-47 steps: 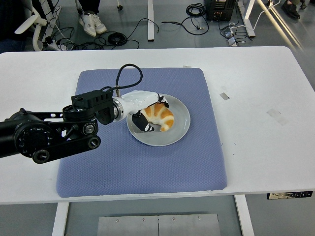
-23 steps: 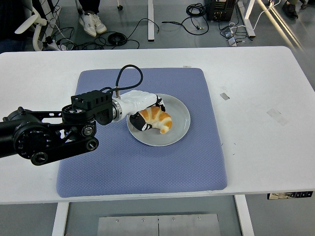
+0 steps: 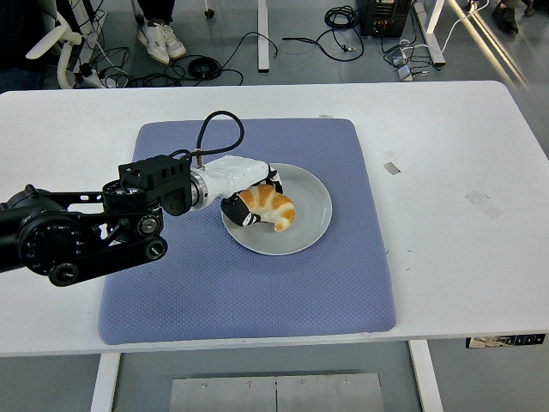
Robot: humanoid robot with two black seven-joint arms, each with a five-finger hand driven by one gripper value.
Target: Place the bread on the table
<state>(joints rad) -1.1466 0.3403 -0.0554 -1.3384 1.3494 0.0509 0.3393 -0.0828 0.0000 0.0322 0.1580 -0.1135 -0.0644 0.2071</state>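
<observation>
A golden croissant (image 3: 270,209) is held over the left part of a grey plate (image 3: 309,215) that sits on a blue mat (image 3: 257,283). My left hand (image 3: 250,199), white with black fingertips, is shut on the croissant from its left side. The left arm reaches in from the left edge of the picture. Whether the bread still touches the plate I cannot tell. The right arm is out of view.
The mat lies in the middle of a white table (image 3: 455,172). Small tape marks (image 3: 391,167) are stuck on the table to the right of the mat. Cables and chair legs lie on the floor beyond the far edge.
My left hand has drawn back slightly to the left with the croissant, which now sits nearer the plate's left rim.
</observation>
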